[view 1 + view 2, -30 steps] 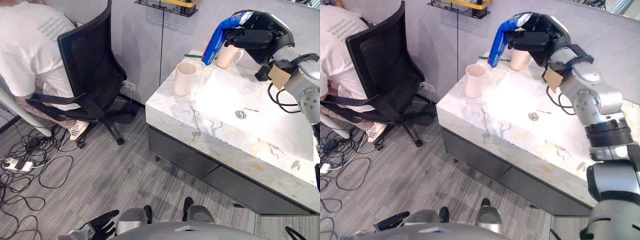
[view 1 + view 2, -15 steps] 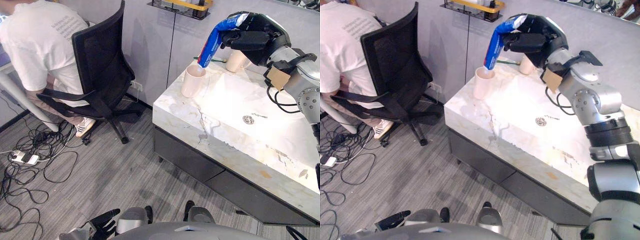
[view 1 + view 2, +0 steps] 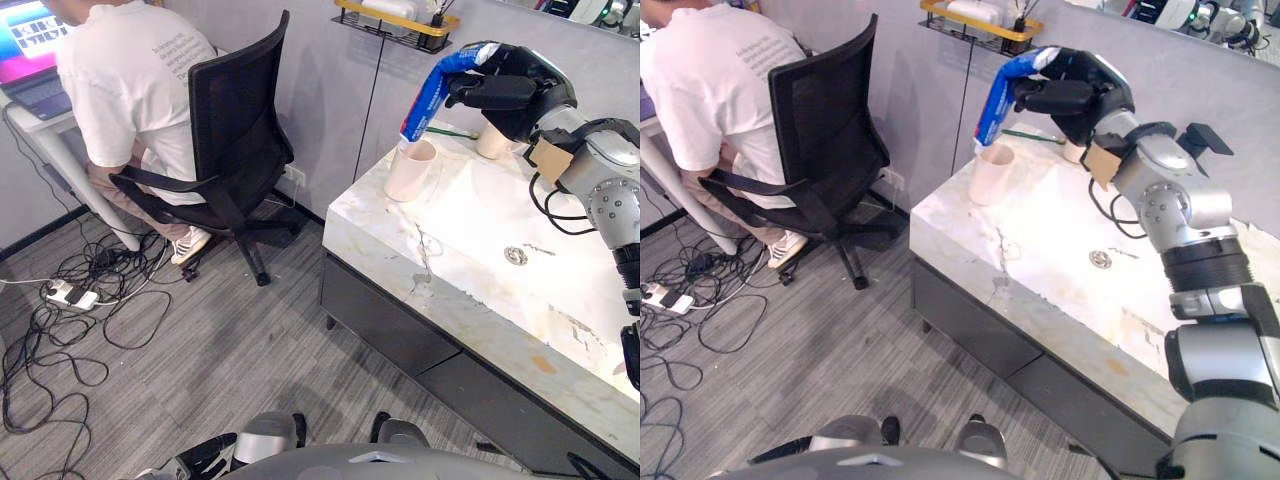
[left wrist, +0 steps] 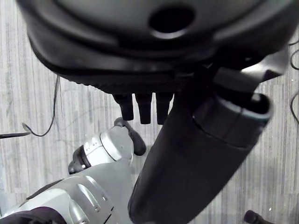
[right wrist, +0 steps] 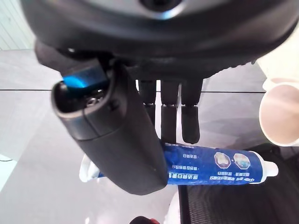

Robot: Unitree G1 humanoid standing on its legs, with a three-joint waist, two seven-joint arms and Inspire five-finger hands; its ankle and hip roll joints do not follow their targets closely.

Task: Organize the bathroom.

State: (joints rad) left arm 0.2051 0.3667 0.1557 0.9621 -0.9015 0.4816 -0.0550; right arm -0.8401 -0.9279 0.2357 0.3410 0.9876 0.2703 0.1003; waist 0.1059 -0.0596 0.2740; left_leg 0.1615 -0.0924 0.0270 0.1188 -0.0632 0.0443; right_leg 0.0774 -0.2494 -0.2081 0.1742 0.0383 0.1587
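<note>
Right hand (image 3: pixel 512 88) clamped around toothpaste tube (image 3: pixel 431 86), cap end angled down over cup (image 3: pixel 410 170) below, ready for dropping in.

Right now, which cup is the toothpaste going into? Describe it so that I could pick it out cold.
Start at the marble sink counter on the right. At its far left corner stands a cream cup, under the cap end of the blue toothpaste tube held in the right hand. The other cup sits further back by the wall, behind that hand.
</note>
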